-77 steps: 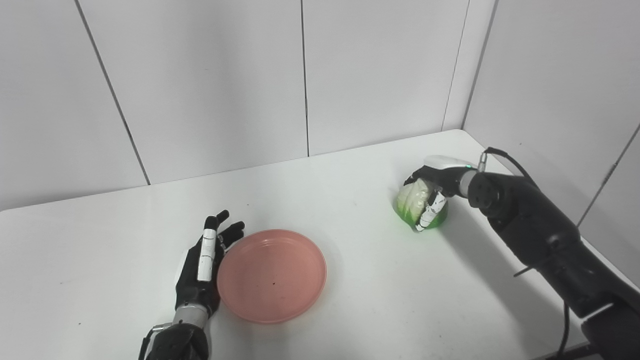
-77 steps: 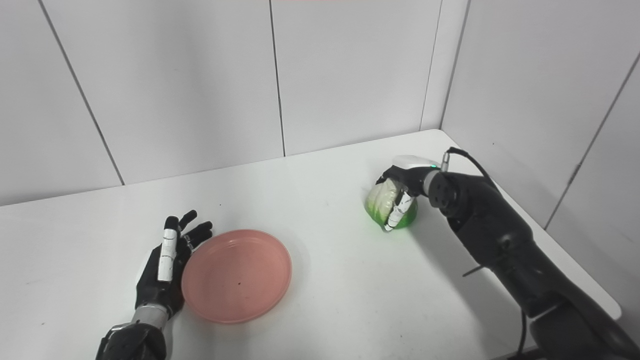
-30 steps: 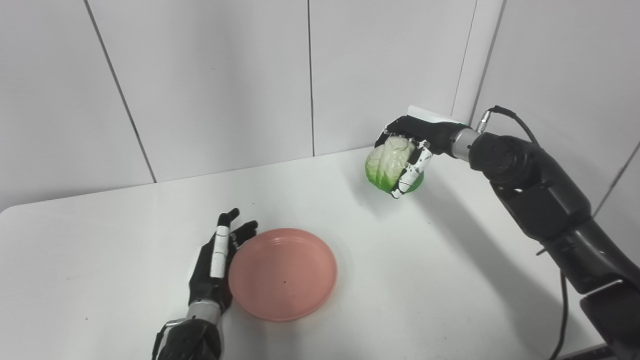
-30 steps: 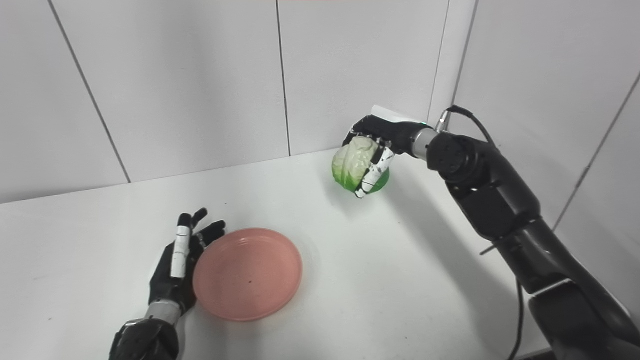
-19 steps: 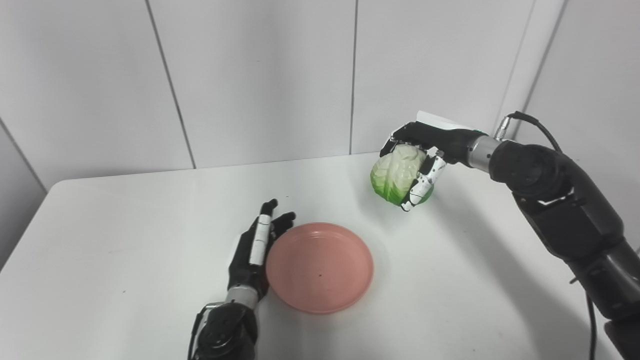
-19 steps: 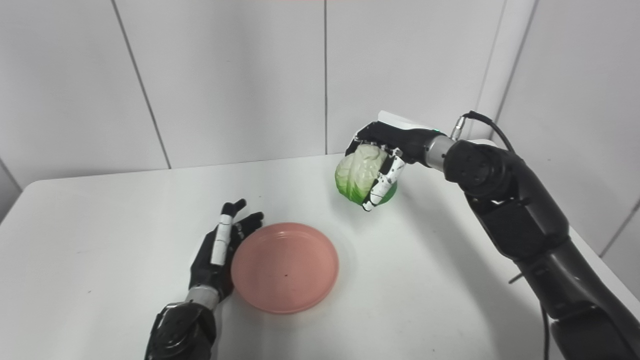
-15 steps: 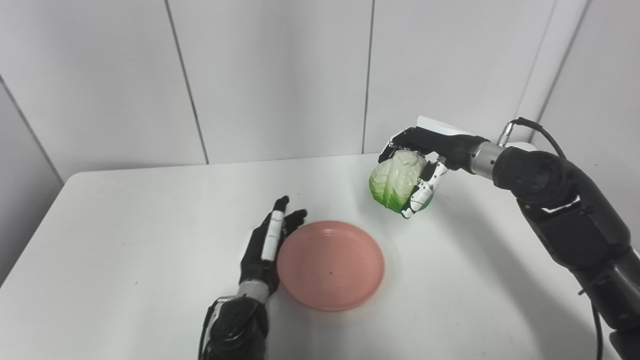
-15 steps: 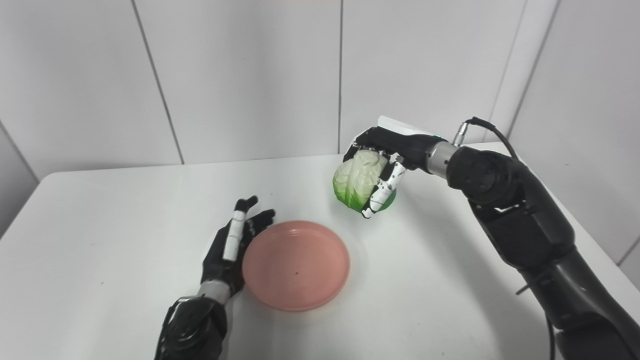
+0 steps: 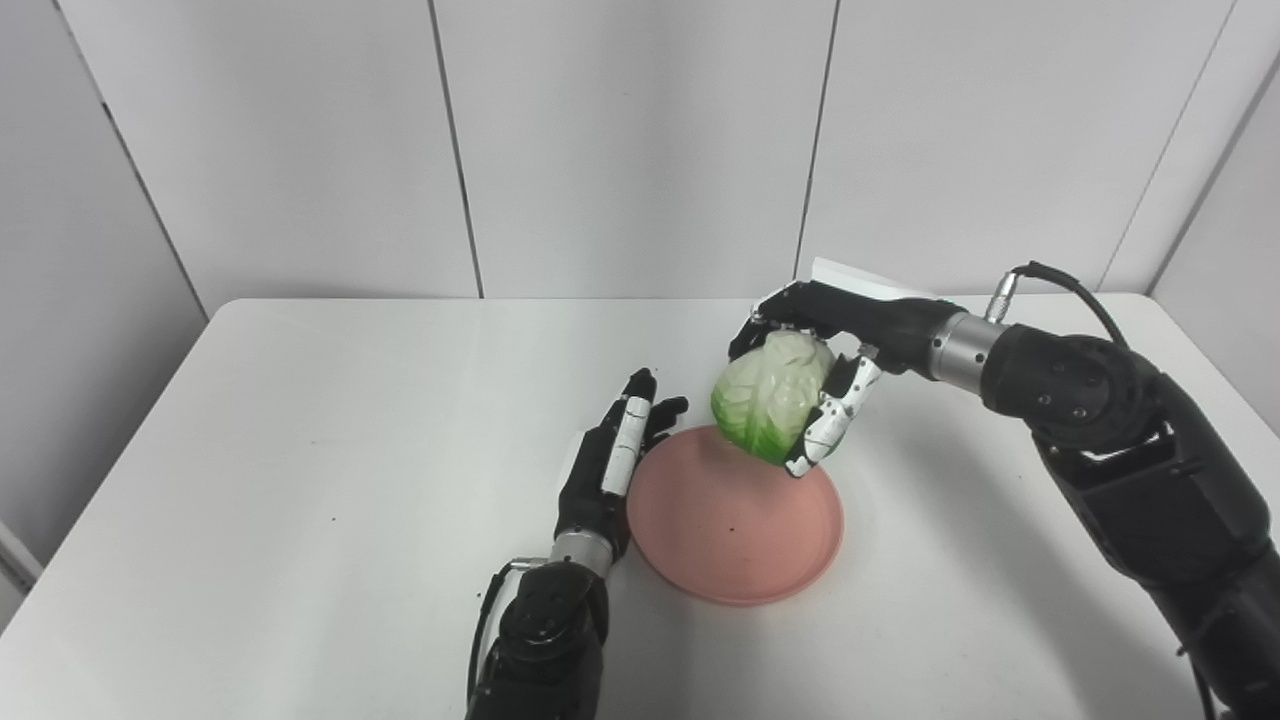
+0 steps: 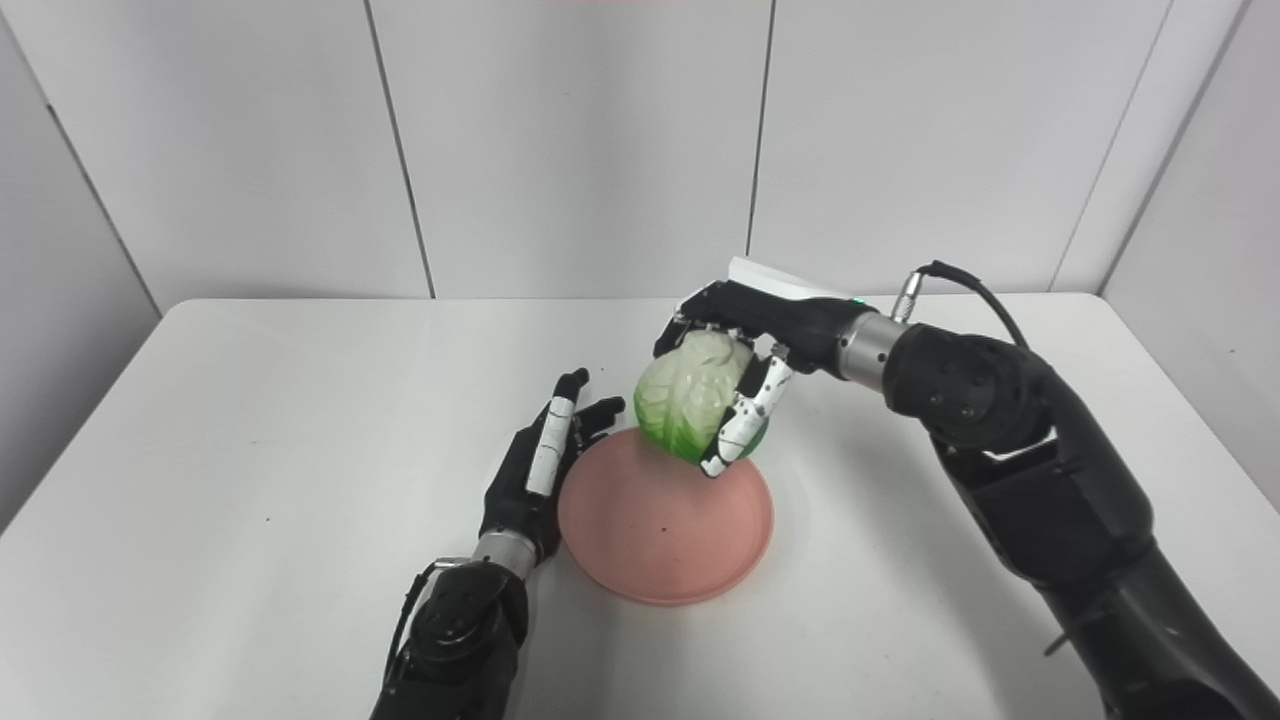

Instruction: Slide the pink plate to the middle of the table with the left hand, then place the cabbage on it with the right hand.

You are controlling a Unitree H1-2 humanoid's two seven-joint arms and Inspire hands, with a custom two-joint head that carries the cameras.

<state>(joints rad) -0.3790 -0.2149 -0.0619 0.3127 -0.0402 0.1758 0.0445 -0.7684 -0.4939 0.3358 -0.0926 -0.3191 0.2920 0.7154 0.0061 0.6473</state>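
Left eye view is showing the right hand [image 9: 835, 345] gripping the cabbage [image 9: 768, 408] at frame center, above the pink plate [image 9: 735, 520]'s upper edge; the left hand [image 9: 612, 465], fingers spread, is touching the plate's left rim.

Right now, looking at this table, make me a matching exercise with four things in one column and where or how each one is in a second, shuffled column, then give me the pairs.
Column one:
1. cabbage
2. pink plate
3. left hand
4. right hand

Column two:
A. flat on the white table, nothing lying on it
B. open, fingers straight, against the plate's left rim
C. held in the air over the plate's far edge
D. shut around the green and white ball

Pairs: 1-C, 2-A, 3-B, 4-D
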